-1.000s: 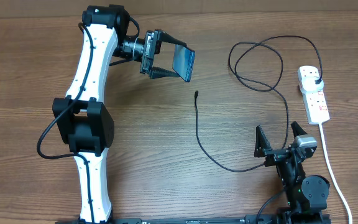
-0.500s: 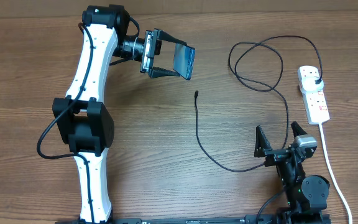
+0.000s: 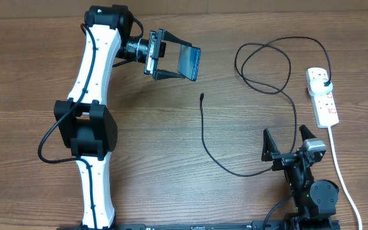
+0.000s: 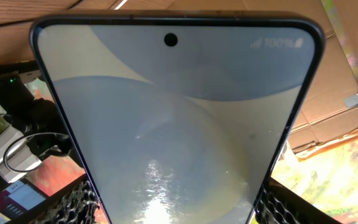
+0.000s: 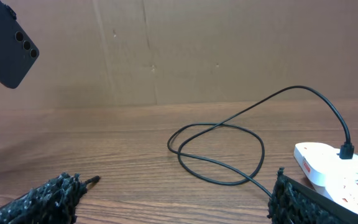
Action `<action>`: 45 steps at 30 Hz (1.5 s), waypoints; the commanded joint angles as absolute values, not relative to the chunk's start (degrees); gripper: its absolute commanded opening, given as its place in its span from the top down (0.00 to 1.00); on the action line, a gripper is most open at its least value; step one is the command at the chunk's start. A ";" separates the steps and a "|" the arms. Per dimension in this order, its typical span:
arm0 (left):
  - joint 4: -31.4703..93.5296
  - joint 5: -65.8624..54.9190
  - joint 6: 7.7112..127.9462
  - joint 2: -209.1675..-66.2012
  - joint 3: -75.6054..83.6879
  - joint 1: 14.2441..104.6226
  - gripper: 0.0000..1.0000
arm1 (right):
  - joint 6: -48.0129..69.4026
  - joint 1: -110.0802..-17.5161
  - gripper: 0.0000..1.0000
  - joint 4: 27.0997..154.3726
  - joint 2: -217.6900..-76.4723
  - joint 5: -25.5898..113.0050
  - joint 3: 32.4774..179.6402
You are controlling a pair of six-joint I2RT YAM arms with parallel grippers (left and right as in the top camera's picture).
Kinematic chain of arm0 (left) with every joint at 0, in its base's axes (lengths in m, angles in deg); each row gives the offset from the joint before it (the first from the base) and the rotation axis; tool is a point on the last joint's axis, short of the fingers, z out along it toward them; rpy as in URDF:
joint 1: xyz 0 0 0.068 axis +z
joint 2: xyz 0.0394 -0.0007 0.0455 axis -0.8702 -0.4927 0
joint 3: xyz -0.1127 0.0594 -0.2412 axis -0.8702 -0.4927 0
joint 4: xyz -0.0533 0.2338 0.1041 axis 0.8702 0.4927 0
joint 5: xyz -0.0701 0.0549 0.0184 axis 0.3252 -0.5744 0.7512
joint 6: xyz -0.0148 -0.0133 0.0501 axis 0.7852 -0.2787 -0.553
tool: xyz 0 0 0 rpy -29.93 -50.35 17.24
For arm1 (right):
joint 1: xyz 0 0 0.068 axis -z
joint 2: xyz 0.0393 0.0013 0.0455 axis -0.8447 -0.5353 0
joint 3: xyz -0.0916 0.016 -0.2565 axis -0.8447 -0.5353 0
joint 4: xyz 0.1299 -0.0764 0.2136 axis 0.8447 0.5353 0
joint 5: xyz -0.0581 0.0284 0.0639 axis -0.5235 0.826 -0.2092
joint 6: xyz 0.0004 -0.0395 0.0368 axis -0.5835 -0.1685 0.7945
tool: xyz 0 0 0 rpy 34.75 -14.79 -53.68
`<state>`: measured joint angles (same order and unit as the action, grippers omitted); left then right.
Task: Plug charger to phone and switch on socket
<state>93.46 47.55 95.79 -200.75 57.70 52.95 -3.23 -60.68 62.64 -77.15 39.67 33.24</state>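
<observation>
With the phone (image 3: 191, 62) clamped aloft in the left gripper (image 3: 180, 62), the wide-open, empty right gripper (image 3: 285, 131) should next pick the charger's tip (image 3: 201, 96) off the tabletop (image 3: 24, 166).

- You have one phone (image 3: 189, 63).
- You have one charger (image 3: 202, 137).
- You have one socket (image 3: 322, 97).
- You have two arms: left arm (image 3: 98, 57), right arm (image 3: 312, 188).

Overhead straight down over table (image 3: 171, 191); left wrist tight on phone (image 4: 173, 124); right wrist low, sharing socket (image 5: 319, 163).

Wood-grain table (image 3: 171, 185), brown cardboard wall (image 5: 197, 50)
</observation>
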 commanded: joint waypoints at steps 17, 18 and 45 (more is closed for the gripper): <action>93.66 50.11 96.56 -200.64 59.36 52.56 0.95 | -3.05 -60.95 0.00 62.46 -76.47 38.71 32.63; 93.64 50.11 96.54 -200.64 59.36 52.56 0.95 | -3.05 -60.95 0.00 62.46 -76.47 38.71 32.63; 93.64 49.00 96.49 -200.64 59.36 52.56 0.87 | -3.05 -60.95 0.00 62.46 -76.47 38.71 32.63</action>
<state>93.46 46.79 95.99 -200.75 57.70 52.95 -3.21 -60.68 62.66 -77.15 39.65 33.24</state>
